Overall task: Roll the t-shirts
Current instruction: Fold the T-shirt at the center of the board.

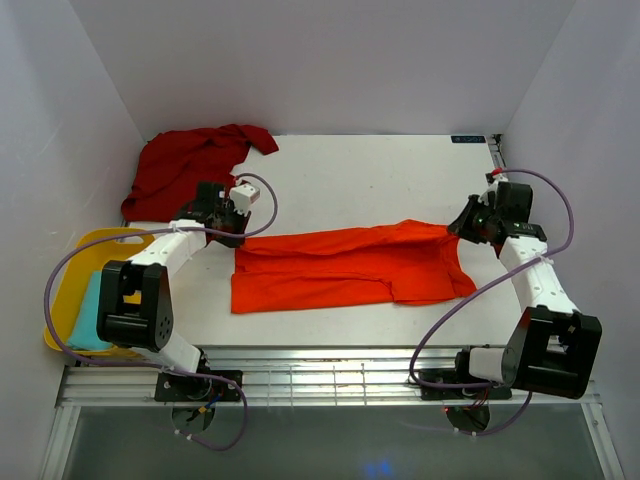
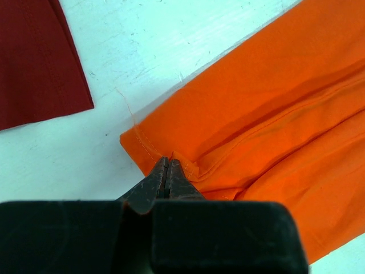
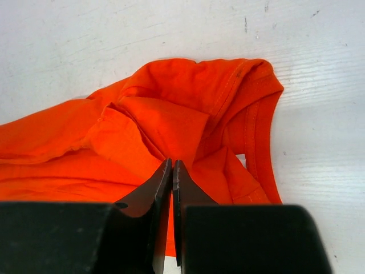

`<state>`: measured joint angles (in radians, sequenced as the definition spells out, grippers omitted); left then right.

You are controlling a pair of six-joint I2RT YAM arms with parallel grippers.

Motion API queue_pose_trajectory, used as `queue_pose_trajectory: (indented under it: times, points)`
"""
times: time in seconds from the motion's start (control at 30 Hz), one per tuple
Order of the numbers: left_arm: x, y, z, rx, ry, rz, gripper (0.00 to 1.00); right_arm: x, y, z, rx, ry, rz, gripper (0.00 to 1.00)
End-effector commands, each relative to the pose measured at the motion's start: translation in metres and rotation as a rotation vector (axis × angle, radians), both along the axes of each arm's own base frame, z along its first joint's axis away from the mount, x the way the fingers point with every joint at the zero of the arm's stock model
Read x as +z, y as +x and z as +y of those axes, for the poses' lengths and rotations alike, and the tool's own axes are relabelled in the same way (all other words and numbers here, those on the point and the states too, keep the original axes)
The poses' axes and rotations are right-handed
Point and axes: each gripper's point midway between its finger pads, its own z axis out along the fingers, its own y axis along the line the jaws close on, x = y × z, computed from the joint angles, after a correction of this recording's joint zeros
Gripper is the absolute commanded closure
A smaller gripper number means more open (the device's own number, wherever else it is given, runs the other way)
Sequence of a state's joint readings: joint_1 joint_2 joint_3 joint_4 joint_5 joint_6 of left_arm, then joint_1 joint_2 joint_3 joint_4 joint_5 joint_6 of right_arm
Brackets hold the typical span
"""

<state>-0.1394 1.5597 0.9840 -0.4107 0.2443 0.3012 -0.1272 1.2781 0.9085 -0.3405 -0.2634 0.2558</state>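
Observation:
The orange t-shirt (image 1: 340, 265) lies folded into a long band across the middle of the table. My left gripper (image 1: 232, 238) is at its far left corner, jaws shut on the hem (image 2: 167, 160). My right gripper (image 1: 455, 228) is at the shirt's far right end, jaws shut on a fold of orange cloth (image 3: 172, 161) near the collar (image 3: 251, 120). The dark red t-shirt (image 1: 185, 170) lies crumpled at the back left; its edge shows in the left wrist view (image 2: 34, 63).
A yellow tray (image 1: 85, 260) with a teal item (image 1: 90, 315) in it sits at the left edge, beside the left arm. White walls enclose the table on the left, back and right. A metal rail (image 1: 330, 375) runs along the near edge.

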Motion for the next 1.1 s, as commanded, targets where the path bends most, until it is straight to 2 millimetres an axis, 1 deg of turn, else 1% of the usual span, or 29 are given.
queue_pose_trajectory:
  times: [0.0,0.1,0.13,0.2,0.23,0.33,0.37,0.47,0.57,0.63,0.67,0.77,0.8,0.83,0.9,0.93,1.07]
  points:
    - [0.008,-0.004,-0.001,-0.03,-0.003,-0.025,1.0,-0.003,-0.005,-0.007,-0.037,-0.013,-0.007,0.92]
    - [0.009,-0.005,0.001,-0.032,0.008,-0.027,1.0,-0.009,-0.012,-0.008,-0.051,-0.016,0.001,0.92]
    - [0.009,-0.005,0.002,-0.032,0.011,-0.029,1.0,-0.015,-0.016,-0.009,-0.057,-0.018,0.017,0.92]
    - [0.012,-0.003,0.004,-0.031,0.022,-0.045,1.0,-0.018,-0.019,-0.012,-0.073,-0.029,0.021,0.92]
    - [0.013,-0.003,0.004,-0.028,0.023,-0.048,1.0,-0.023,-0.023,-0.011,-0.078,-0.027,0.034,0.92]
    - [0.011,-0.004,0.003,-0.036,0.021,-0.04,1.0,-0.028,-0.027,-0.009,-0.087,-0.01,0.042,0.92]
    - [0.01,-0.005,0.003,-0.039,0.021,-0.038,1.0,-0.035,-0.032,-0.009,-0.09,-0.007,0.059,0.92]
    - [0.009,-0.004,0.006,-0.025,0.03,-0.037,1.0,-0.045,-0.038,-0.01,-0.104,-0.009,0.088,0.92]
    - [0.016,0.0,0.009,-0.014,0.027,-0.056,1.0,-0.046,-0.041,-0.01,-0.11,-0.004,0.088,0.92]
    - [0.024,0.005,0.01,-0.009,0.03,-0.075,1.0,-0.041,-0.043,-0.008,-0.111,0.005,0.075,0.92]
    - [0.026,0.007,0.012,-0.009,0.033,-0.081,1.0,-0.035,-0.044,-0.008,-0.113,0.003,0.057,0.92]
    - [0.029,0.008,0.012,-0.013,0.038,-0.087,1.0,-0.027,-0.049,-0.01,-0.127,-0.01,0.028,0.92]
    - [0.027,0.007,0.012,-0.014,0.039,-0.082,1.0,-0.029,-0.052,-0.011,-0.131,-0.016,0.03,0.92]
    - [0.026,0.006,0.013,-0.014,0.039,-0.078,1.0,-0.036,-0.057,-0.011,-0.139,-0.02,0.046,0.92]
    - [0.023,0.004,0.013,-0.008,0.037,-0.068,1.0,-0.04,-0.062,-0.012,-0.149,-0.022,0.047,0.92]
    - [0.023,0.004,0.012,-0.007,0.033,-0.067,1.0,-0.048,-0.067,-0.011,-0.154,-0.013,0.07,0.92]
    - [0.022,0.003,0.01,-0.016,0.019,-0.061,1.0,-0.062,-0.074,-0.003,-0.15,0.033,0.105,0.92]
